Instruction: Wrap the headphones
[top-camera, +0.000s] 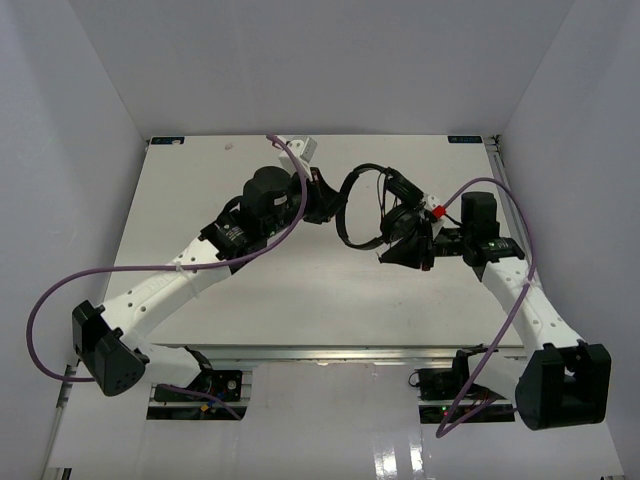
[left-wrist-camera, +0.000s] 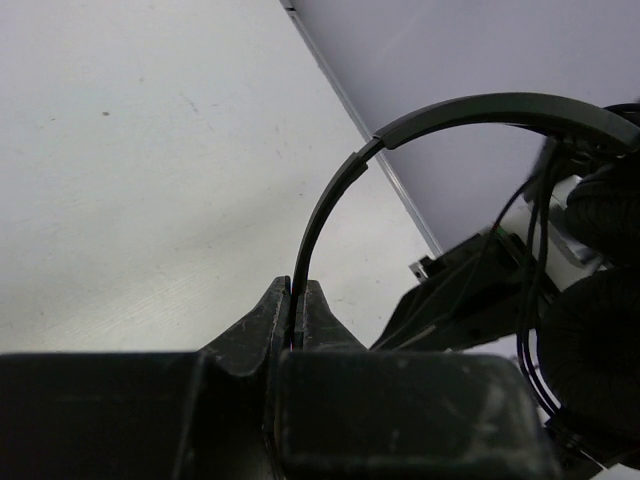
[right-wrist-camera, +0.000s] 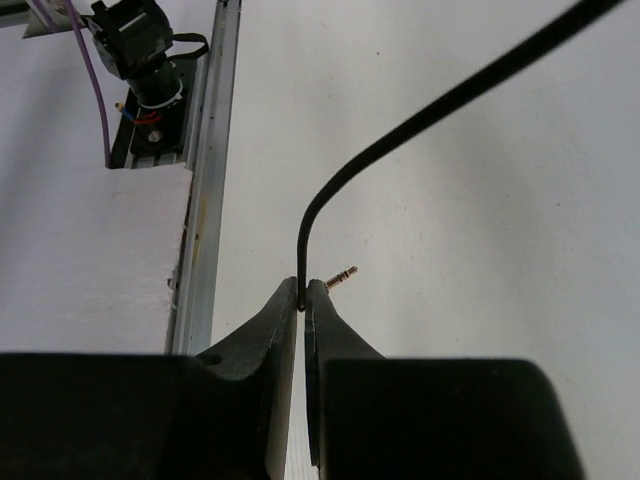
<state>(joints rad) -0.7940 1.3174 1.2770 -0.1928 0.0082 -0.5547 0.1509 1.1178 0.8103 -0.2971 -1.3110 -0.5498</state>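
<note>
Firmly, headphones (left-wrist-camera: 322, 215) in left gripper (left-wrist-camera: 297, 290); cable (right-wrist-camera: 450, 100), right gripper (right-wrist-camera: 302, 290)

Left arm (top-camera: 170, 285) and right arm (top-camera: 532, 308) angled inward, jaws pinched tight

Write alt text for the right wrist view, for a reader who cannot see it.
The right hand is shut on the thin black headphone cable, which curves away to the upper right. Its gold jack plug shows just past the grip, over the white table; a metal rail runs along the left.
</note>
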